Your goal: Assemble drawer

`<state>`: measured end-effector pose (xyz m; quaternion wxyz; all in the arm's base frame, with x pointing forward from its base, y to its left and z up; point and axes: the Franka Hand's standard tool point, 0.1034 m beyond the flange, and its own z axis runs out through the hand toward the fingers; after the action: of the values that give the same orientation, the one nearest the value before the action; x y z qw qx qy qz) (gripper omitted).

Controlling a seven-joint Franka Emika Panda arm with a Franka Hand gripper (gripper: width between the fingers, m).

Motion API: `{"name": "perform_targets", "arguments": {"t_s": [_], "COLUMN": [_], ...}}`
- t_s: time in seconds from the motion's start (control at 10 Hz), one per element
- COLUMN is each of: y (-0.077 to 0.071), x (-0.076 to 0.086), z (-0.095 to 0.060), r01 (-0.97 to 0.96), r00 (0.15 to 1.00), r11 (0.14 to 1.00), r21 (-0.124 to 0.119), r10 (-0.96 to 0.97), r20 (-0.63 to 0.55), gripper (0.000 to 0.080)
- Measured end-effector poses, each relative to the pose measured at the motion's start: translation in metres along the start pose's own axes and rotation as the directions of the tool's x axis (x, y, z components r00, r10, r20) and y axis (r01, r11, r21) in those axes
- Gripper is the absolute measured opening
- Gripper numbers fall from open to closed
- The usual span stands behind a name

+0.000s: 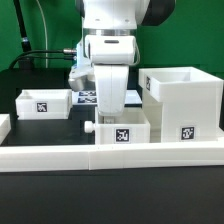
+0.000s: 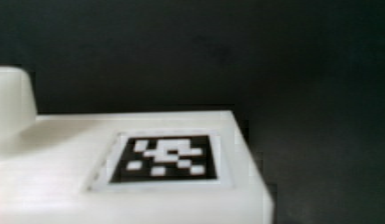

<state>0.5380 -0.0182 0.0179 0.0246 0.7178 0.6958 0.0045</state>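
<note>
Pincer of mine hangs right over the middle tray, tips down around its rim. Honestly can't tell from either view if the fingers are spread or pinching anything. That tray sits just behind the wall, with its knob sticking out toward the exterior view's left. Housing stands just beside it on the exterior view's right, open top up. Second tray is off on the exterior view's left, apart from the rest. Wrist view only gives me a blurry tag on a white face.
</note>
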Motion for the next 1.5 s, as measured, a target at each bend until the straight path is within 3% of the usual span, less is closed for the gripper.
{"name": "perform_targets", "arguments": {"t_s": [0.3, 0.6, 1.5], "y": [0.0, -0.001, -0.004], "x": [0.001, 0.016, 0.022], "z": [0.0, 0.001, 0.004], "r01": [-0.008, 0.024, -0.041], "r00": [1.0, 1.0, 0.999], "r11": [1.0, 1.0, 0.999], "r21": [0.001, 0.003, 0.015], "r10": [0.008, -0.024, 0.041], "r20": [0.0, 0.006, 0.006], "gripper": [0.0042, 0.0042, 0.0042]}}
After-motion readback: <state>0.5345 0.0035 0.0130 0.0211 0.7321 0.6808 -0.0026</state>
